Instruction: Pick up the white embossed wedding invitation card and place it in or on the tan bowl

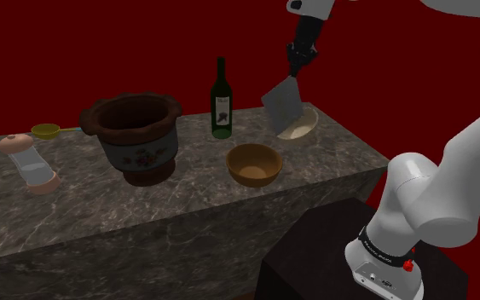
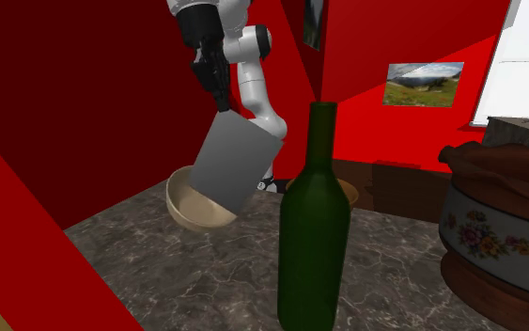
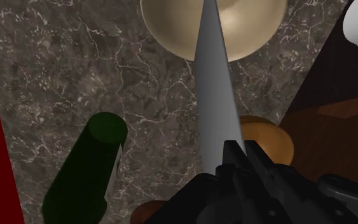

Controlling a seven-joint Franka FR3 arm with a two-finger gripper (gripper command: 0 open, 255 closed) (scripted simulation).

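Note:
A flat grey-white card [image 1: 282, 104] [image 2: 234, 169] hangs tilted in the air, clasped at its upper corner by my gripper [image 1: 294, 75] [image 2: 222, 103], which is shut on it. Its lower edge hovers just over a pale tan bowl [image 1: 304, 128] [image 2: 192, 205] at the marble counter's far end, toward the shoulder view's right. In the wrist view the card [image 3: 212, 95] shows edge-on, running from my gripper [image 3: 236, 151] out over the pale bowl [image 3: 171, 25]. I cannot tell whether the card touches the bowl.
A darker brown bowl [image 1: 254, 164] [image 3: 269, 143] sits near the counter's front edge. A green wine bottle [image 1: 221, 98] [image 2: 314, 226] [image 3: 88, 172] stands close to both bowls. A flowered brown-rimmed pot [image 1: 135, 136] [image 2: 502, 226], a yellow spoon [image 1: 46, 130] and a standing shaker [image 1: 31, 164] are further toward the shoulder view's left.

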